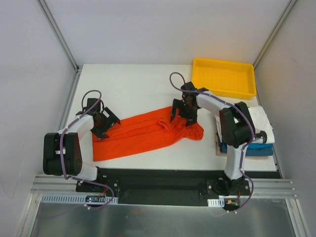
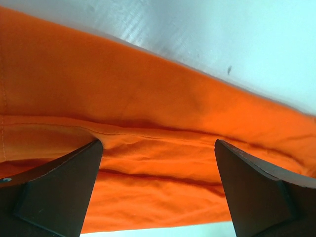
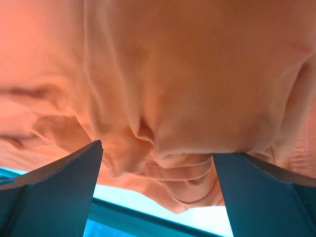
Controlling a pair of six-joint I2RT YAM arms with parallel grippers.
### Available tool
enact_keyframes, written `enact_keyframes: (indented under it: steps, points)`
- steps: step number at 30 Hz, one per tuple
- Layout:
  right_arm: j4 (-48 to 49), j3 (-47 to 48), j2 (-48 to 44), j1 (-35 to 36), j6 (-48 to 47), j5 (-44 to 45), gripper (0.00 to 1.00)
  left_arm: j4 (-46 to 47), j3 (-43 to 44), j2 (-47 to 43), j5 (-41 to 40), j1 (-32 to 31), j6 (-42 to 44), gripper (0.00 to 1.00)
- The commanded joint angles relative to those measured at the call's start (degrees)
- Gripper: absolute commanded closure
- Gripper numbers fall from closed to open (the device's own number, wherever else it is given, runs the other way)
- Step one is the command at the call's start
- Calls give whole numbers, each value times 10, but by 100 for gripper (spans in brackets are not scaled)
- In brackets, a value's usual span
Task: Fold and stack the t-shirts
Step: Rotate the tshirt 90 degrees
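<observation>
Where the orange shirt (image 1: 143, 136) lies: spread on the table (image 1: 133, 94), left of the tray (image 1: 223, 61)
Left claw (image 2: 158, 145): spread, over shirt's end farthest from tray
Right claw (image 3: 158, 148): spread, over bunched end nearest tray

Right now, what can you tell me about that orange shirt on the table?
The orange shirt is soft, plain cloth, folded into a long band that lies slanted across the white table. Its left part is fairly smooth with long creases, and its right end is bunched and wrinkled. The left gripper is open over the left end, the right gripper open over the bunched end. I cannot tell whether they touch the cloth.
</observation>
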Motion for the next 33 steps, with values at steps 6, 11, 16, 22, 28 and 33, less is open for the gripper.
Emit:
enact_keyframes:
  steps: [6, 11, 16, 22, 28, 33]
  points:
    - [-135, 328, 224, -33, -103, 15, 3, 25, -104, -49, 79, -27, -73, 1]
    - [-167, 513, 322, -40, -151, -31, 3, 32, -137, -82, 89, -126, -127, 1]
    - [-114, 647, 408, -39, -164, -53, 3, 43, -163, -107, 62, -252, -223, 1]
    - [25, 661, 416, -40, -110, -57, 3, 96, -129, -90, -34, -446, -320, 1]
    - [48, 681, 395, -50, -96, -41, 3, 104, -79, -61, -105, -544, -354, 1]
    - [-19, 641, 299, -51, -172, 6, 3, 96, -78, -115, -159, -578, -346, 1]
